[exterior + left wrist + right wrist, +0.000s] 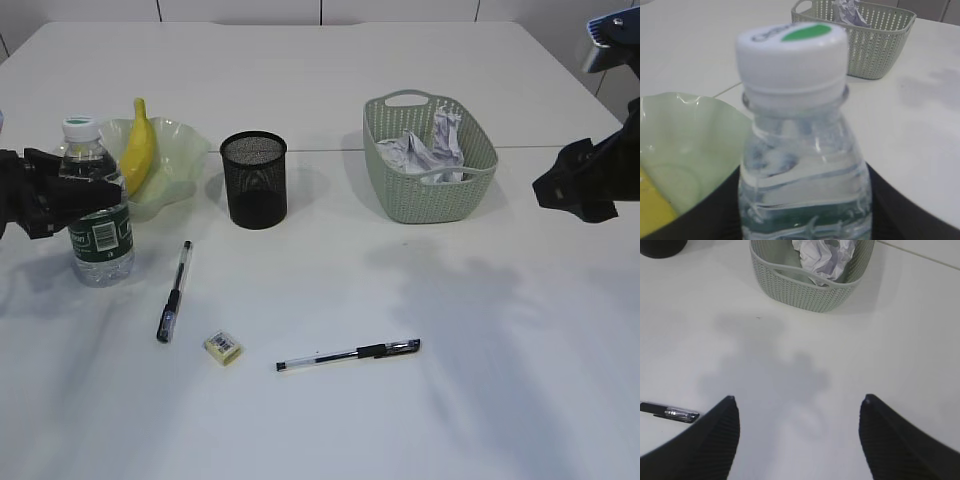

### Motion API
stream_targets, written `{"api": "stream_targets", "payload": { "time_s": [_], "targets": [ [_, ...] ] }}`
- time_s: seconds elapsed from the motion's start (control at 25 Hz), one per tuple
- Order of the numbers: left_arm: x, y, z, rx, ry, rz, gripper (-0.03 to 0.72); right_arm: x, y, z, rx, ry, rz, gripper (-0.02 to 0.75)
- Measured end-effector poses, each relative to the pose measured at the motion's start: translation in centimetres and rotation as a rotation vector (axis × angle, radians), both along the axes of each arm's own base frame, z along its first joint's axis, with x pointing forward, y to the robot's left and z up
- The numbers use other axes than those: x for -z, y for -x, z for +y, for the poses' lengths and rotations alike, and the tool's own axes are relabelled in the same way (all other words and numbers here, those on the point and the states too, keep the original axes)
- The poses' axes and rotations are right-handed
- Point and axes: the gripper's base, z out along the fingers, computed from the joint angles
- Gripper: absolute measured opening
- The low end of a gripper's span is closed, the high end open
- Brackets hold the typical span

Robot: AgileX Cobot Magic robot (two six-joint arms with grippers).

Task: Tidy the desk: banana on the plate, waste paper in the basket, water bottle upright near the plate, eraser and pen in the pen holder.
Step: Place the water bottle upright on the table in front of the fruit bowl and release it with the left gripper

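Observation:
The water bottle (98,235) (800,140) stands upright on the table just left of the green plate (185,165) (695,145). My left gripper (95,195) (805,220) is shut on its body, a black finger pressed on each side. A banana (138,148) (652,210) lies on the plate. Crumpled waste paper (430,150) (822,257) sits inside the basket (440,195) (805,290). One pen (174,292), a second pen (350,354) (670,412) and the yellow eraser (223,347) lie on the table in front of the black mesh pen holder (254,180). My right gripper (580,185) (797,400) hangs open and empty above the table's right side.
The basket (875,50) stands at the back right, the pen holder between it and the plate. A seam runs across the white table behind them.

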Motion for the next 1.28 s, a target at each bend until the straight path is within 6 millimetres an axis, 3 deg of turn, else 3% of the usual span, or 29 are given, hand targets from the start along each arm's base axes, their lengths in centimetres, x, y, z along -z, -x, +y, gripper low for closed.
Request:
{"api": "stream_targets", "payload": {
  "time_s": [0.36, 0.6, 1.28],
  "targets": [
    [0.2, 0.0, -1.2, 0.039, -0.014, -0.007, 0.379, 0.0, 0.0, 0.0, 0.000, 0.000, -0.001, 0.553],
    [1.3, 0.0, -1.2, 0.052, -0.020, 0.004, 0.379, 0.0, 0.0, 0.0, 0.000, 0.000, -0.001, 0.553],
    [1.6, 0.3, -0.7, 0.074, -0.011, 0.000, 0.379, 0.0, 0.0, 0.0, 0.000, 0.000, -0.001, 0.553]
  ]
}}
